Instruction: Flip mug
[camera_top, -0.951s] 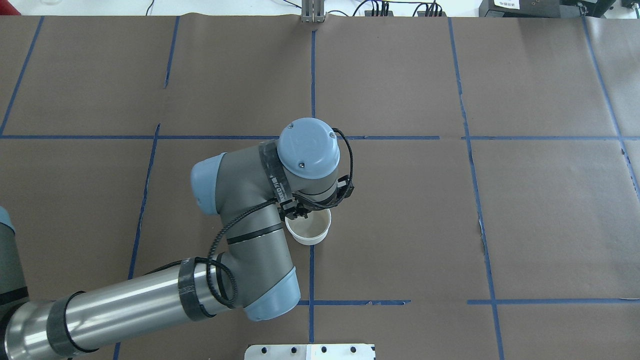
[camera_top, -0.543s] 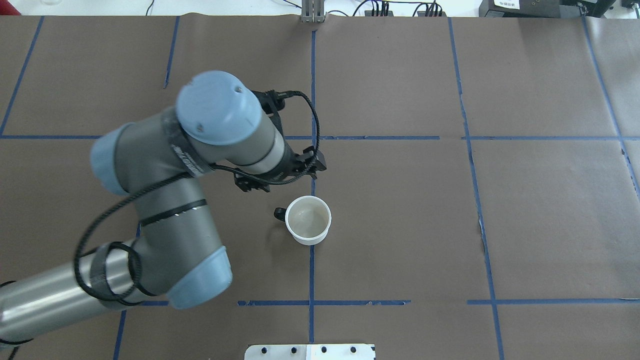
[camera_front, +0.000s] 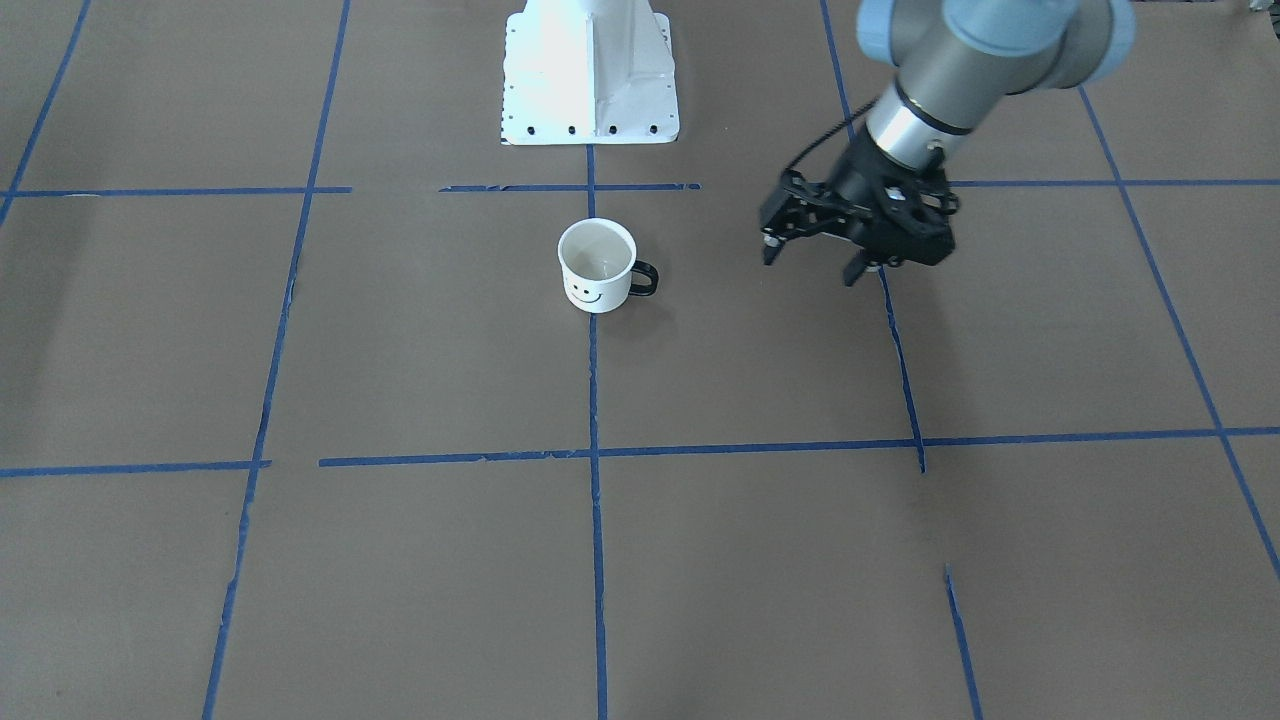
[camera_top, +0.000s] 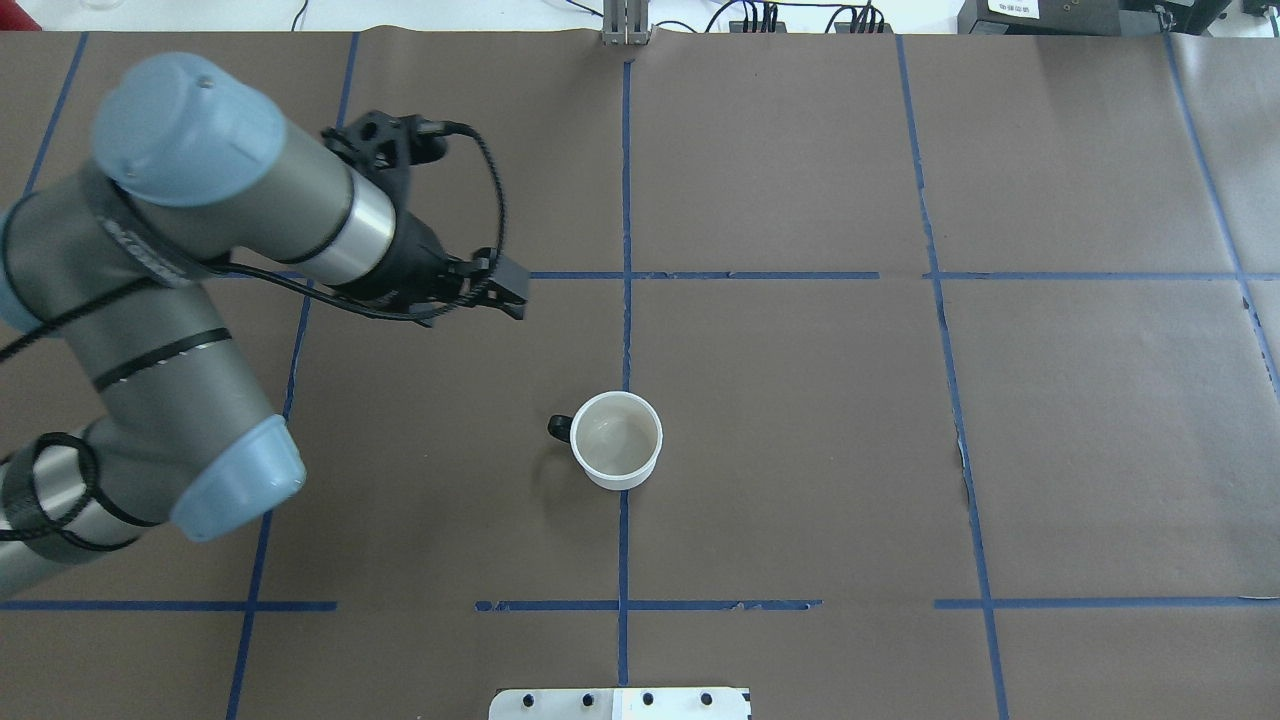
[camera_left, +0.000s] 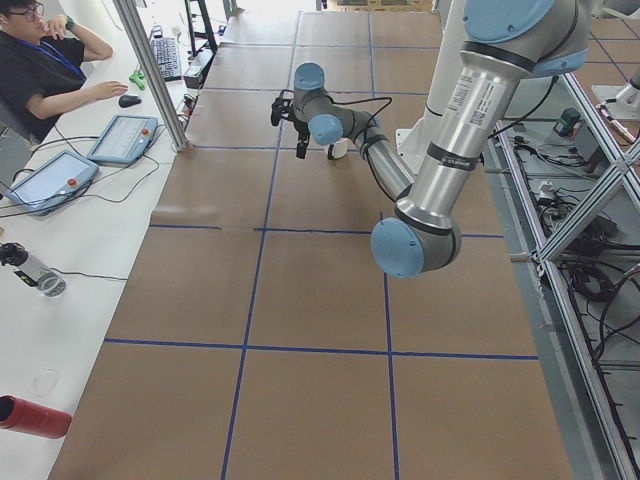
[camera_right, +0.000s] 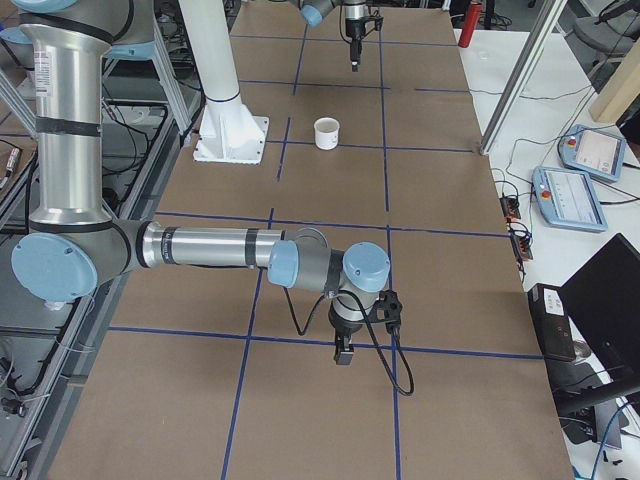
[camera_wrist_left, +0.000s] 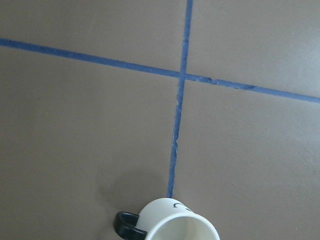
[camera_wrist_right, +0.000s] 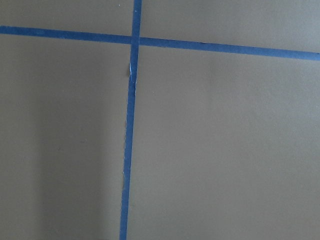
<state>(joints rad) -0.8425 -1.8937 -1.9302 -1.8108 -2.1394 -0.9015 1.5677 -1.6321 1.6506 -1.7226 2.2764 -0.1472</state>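
Note:
The mug (camera_top: 615, 440) is small and white with a black loop handle, and it stands upright with its mouth up near the table's middle. Its smiley face shows in the front-facing view (camera_front: 597, 265). It also shows in the exterior right view (camera_right: 327, 133) and at the bottom edge of the left wrist view (camera_wrist_left: 175, 222). My left gripper (camera_front: 812, 262) is open and empty. It hangs above the table, well clear of the mug on its handle side (camera_top: 490, 290). My right gripper (camera_right: 343, 352) points down over bare table far from the mug, and I cannot tell if it is open or shut.
The table is covered in brown paper (camera_top: 800, 450) marked with a grid of blue tape. The white robot base plate (camera_front: 590, 70) stands at the robot's edge. A side bench holds tablets (camera_left: 120, 135), and an operator (camera_left: 40, 70) sits there.
My left gripper has come off the mug and swung up and away to the far left. The mug has stayed upright in the same spot.

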